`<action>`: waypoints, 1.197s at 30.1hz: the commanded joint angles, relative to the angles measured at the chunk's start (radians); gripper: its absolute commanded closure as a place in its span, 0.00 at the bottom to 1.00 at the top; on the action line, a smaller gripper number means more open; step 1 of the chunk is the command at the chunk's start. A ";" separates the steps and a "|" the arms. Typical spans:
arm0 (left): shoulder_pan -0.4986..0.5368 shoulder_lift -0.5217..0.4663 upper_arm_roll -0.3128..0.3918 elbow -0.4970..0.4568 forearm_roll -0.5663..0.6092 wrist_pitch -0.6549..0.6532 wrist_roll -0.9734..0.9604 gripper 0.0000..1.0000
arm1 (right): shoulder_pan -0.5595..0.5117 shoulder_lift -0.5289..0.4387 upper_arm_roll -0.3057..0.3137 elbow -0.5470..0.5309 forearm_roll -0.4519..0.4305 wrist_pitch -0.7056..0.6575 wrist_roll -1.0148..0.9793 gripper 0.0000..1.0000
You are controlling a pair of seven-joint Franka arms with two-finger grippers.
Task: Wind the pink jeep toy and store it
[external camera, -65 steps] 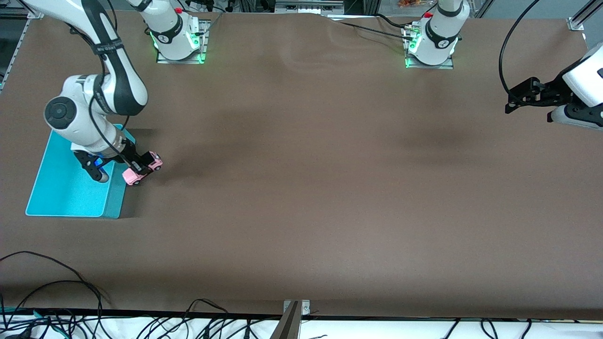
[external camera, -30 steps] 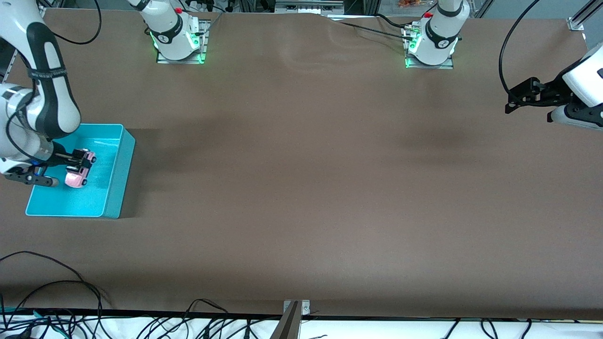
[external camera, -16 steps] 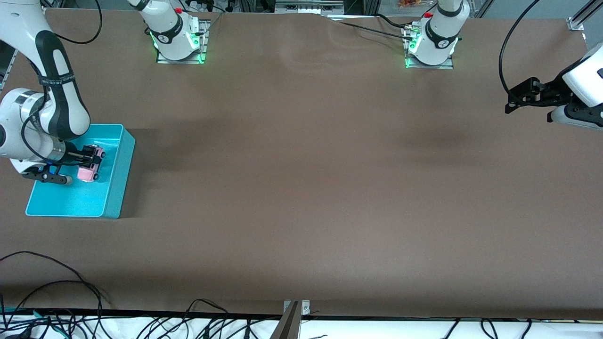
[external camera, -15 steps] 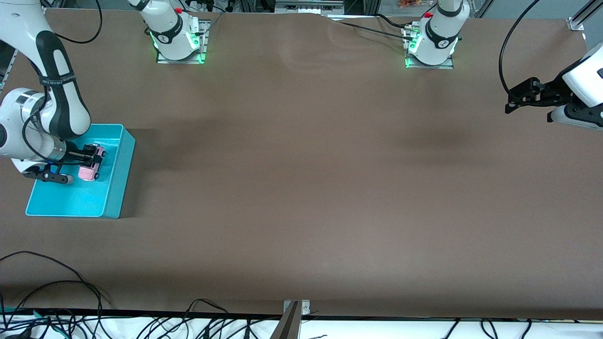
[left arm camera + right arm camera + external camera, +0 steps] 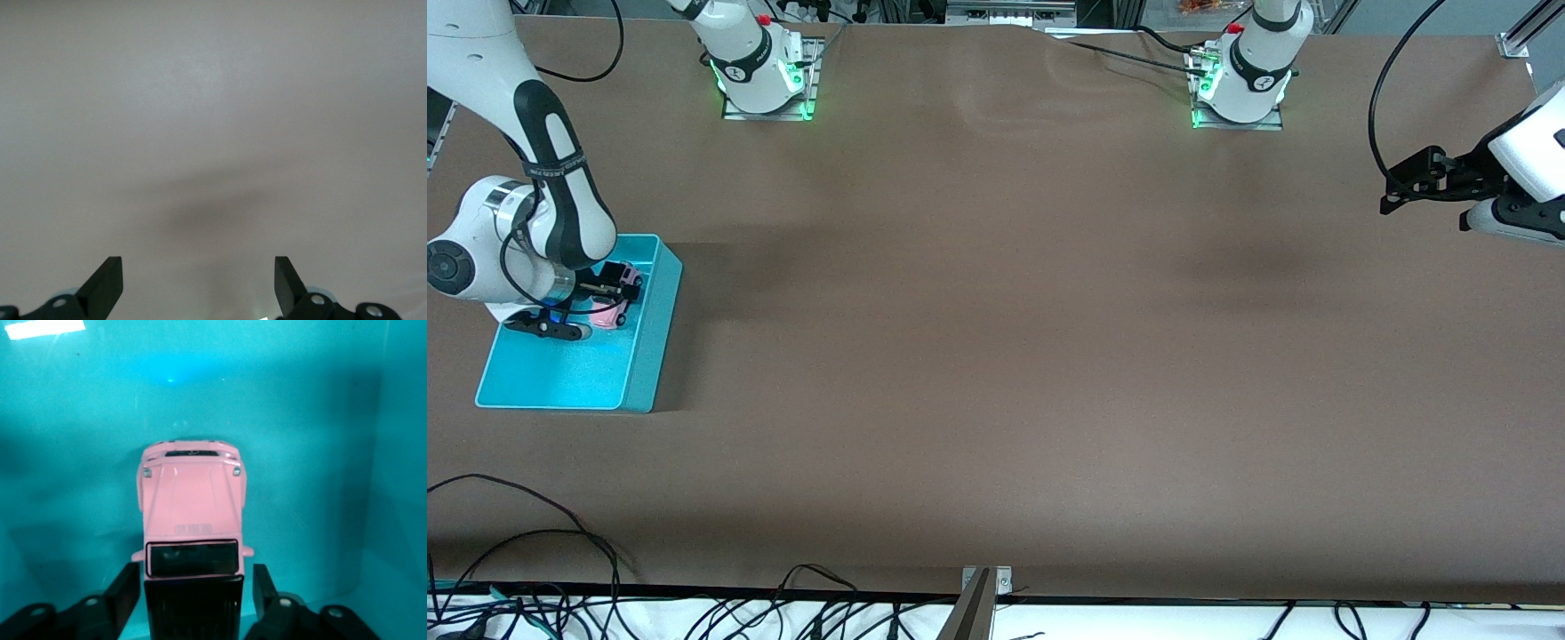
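Sitting inside the turquoise bin (image 5: pixel 569 373) at the right arm's end of the brown table (image 5: pixel 1005 356): the pink jeep toy (image 5: pixel 191 513), flanked by the parted fingers of the right gripper (image 5: pixel 192 587), small gaps showing on both sides. Waiting over the table's other end, well apart: the left gripper (image 5: pixel 199 283), fingers spread wide, holding nothing.

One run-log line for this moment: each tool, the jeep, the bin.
right tool: open, astride pink jeep toy | jeep: in turquoise bin | left tool: open, waiting over bare table
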 commanded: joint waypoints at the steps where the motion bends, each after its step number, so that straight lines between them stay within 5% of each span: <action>1: 0.004 0.015 -0.001 0.032 -0.012 -0.014 0.009 0.00 | -0.009 -0.040 0.003 0.003 -0.021 -0.019 -0.002 0.00; 29: 0.003 0.015 -0.001 0.032 -0.012 -0.014 0.009 0.00 | -0.004 -0.547 0.043 0.022 -0.017 -0.360 -0.005 0.00; 36: 0.003 0.015 -0.001 0.032 -0.012 -0.014 0.009 0.00 | -0.004 -0.563 0.064 0.139 0.021 -0.496 -0.004 0.00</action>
